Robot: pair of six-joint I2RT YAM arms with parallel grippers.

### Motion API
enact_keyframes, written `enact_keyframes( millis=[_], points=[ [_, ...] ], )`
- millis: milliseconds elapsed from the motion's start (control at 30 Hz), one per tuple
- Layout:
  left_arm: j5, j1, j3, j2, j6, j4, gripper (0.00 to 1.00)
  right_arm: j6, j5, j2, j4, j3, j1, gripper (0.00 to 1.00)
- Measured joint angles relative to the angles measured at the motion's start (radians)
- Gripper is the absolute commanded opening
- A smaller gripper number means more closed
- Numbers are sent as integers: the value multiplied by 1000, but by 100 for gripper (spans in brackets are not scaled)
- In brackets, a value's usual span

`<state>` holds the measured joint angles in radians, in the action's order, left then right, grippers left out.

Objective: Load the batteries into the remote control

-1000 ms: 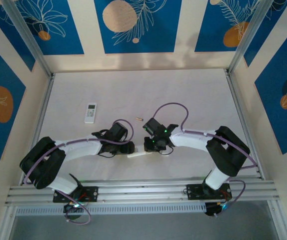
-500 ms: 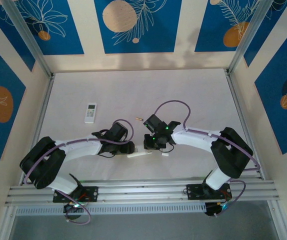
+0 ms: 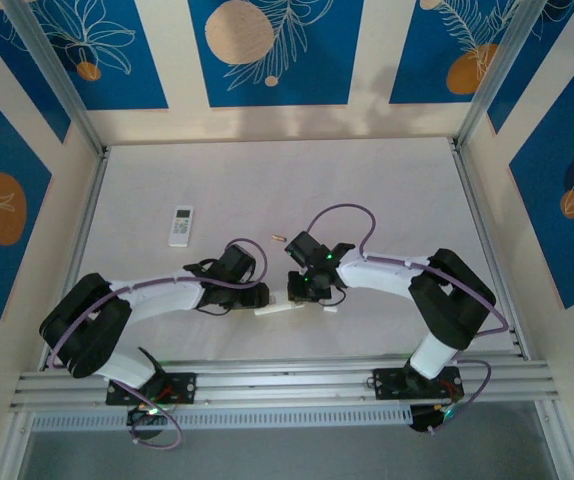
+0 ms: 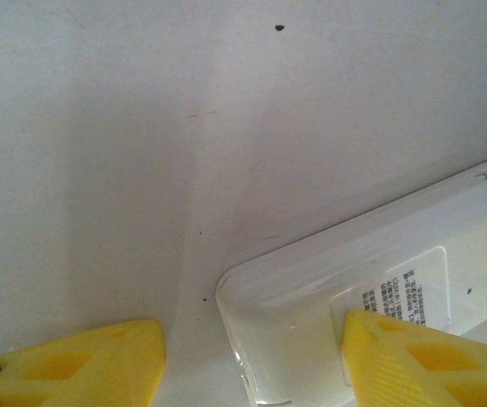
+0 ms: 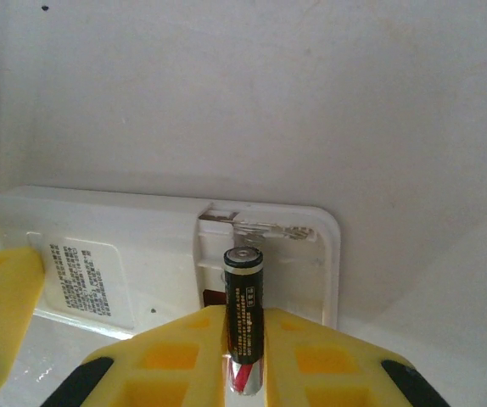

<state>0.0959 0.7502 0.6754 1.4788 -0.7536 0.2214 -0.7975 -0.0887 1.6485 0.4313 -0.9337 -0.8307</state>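
You have the remote control lying back-up on the table near its front edge, with the left gripper at its left end and the right gripper at its right. A battery in the right gripper hangs over the open compartment. A loose battery lies behind both grippers. A second remote sits well apart, to the far left.

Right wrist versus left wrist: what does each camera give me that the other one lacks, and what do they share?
Right wrist adds: the battery pinched lengthwise in the right gripper, its tip pointing at the open battery bay at the end of the remote, with a metal contact at the bay's far edge.
Left wrist adds: the remote's opposite rounded corner, with the left gripper open, one finger over the remote and the other above bare table.
Shared: the white remote lying back-up, with its printed label.
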Motion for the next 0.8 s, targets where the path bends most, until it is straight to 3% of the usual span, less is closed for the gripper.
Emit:
enact_keyframes(
  millis=[333,800],
  points=[
    [0,0,1,2,0,0,60,0,5,0,4,0,-1,25],
    [0,0,1,2,0,0,60,3,7,-1,29,0,-3,22]
  ],
)
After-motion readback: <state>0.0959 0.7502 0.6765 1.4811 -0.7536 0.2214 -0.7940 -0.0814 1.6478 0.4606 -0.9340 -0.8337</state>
